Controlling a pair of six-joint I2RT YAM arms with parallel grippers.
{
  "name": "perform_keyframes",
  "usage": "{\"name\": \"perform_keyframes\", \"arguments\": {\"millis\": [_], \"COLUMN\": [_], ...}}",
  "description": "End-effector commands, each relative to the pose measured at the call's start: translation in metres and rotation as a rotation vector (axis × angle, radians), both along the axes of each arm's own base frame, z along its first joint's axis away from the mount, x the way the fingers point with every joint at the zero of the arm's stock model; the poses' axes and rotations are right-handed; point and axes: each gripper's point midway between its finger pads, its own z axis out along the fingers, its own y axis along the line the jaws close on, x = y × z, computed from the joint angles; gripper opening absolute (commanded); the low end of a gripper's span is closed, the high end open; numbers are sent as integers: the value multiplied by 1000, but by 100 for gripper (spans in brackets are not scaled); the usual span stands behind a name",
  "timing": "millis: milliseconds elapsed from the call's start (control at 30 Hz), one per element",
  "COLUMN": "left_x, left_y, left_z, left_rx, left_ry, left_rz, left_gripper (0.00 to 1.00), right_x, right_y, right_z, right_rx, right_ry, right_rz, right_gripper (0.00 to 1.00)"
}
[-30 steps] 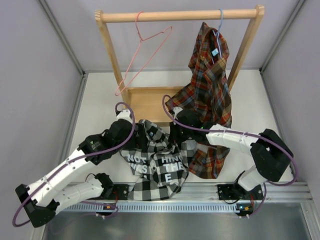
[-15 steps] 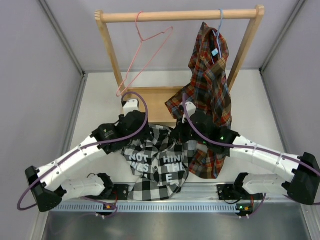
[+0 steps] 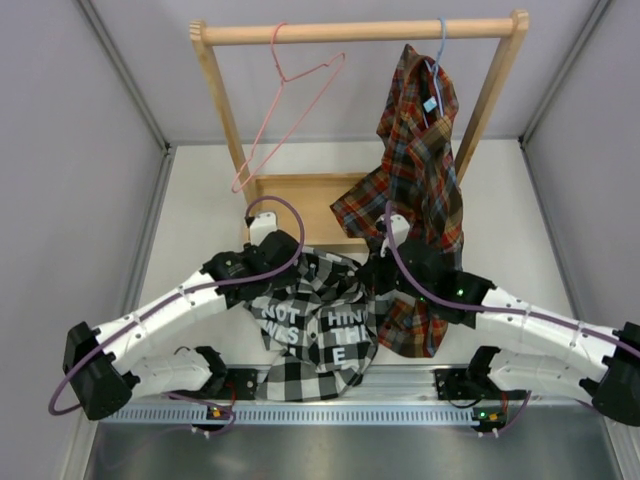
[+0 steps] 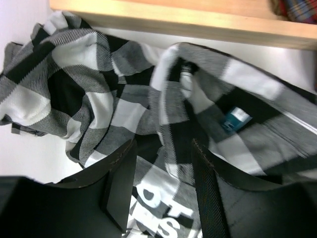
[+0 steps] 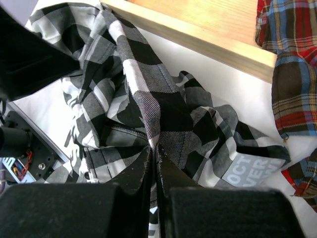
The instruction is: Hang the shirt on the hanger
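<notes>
The right wrist view shows what the top view hides: the right gripper [image 5: 156, 171] is clenched on a raised fold of the shirt [image 5: 148, 104]. The left wrist view shows the left gripper [image 4: 163, 183] half open, with the collar lying loose between its fingers. From above, the shirt lies crumpled on the table [image 3: 200, 220], well apart from the hanger [image 3: 290, 120] on the wooden rail [image 3: 360, 31].
</notes>
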Motion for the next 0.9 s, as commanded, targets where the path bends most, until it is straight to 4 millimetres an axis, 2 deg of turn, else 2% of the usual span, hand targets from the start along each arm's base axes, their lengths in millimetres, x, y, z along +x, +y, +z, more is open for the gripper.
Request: {"name": "perform_keyframes", "arguments": {"millis": [0, 133, 333, 433, 467, 533, 600, 633, 667, 733, 767, 867], "left_x": [15, 24, 40, 46, 47, 48, 51, 51, 54, 52, 51, 50], "left_y": [-7, -8, -32, -35, -34, -33, -32, -31, -30, -31, -31, -33], "left_z": [-5, -16, -22, -30, -32, -33, -31, -32, -32, -36, -37, -35], "left_rx": [-82, -128, -215, -204, -201, -200, -207, -208, -216, -226, -232, -245], "left_ry": [-18, -10, -41, -35, -34, -42, -63, -63, -63, -55, -55, -64], "left_rz": [43, 44, -27, -21, -18, -7, -3, -2, 1, -9, -12, -28], "left_gripper": [52, 53, 52, 51, 41, 37, 37, 38, 44, 45, 43, 4], "right_x": [3, -2, -8, -9, -10, -11, -12, -11, -11, -12, -13, -13], "right_y": [5, 4, 7, 8, 9, 9, 10, 12, 12, 13, 13, 13], "right_z": [38, 39, 46, 48, 49, 48, 48, 54, 55, 57, 58, 56], "right_rx": [138, 148, 192, 201, 206, 205, 207, 230, 234, 242, 244, 238], "right_ry": [-90, -97, -115, -120, -117, -114, -111, -126, -126, -128, -127, -128], "right_rz": [-16, 2, 44, 52, 57, 59, 64, 69, 70, 79, 81, 78], "right_gripper": [0, 0, 0, 0, 0, 0, 0, 0, 0, 0, 0, 0]}}
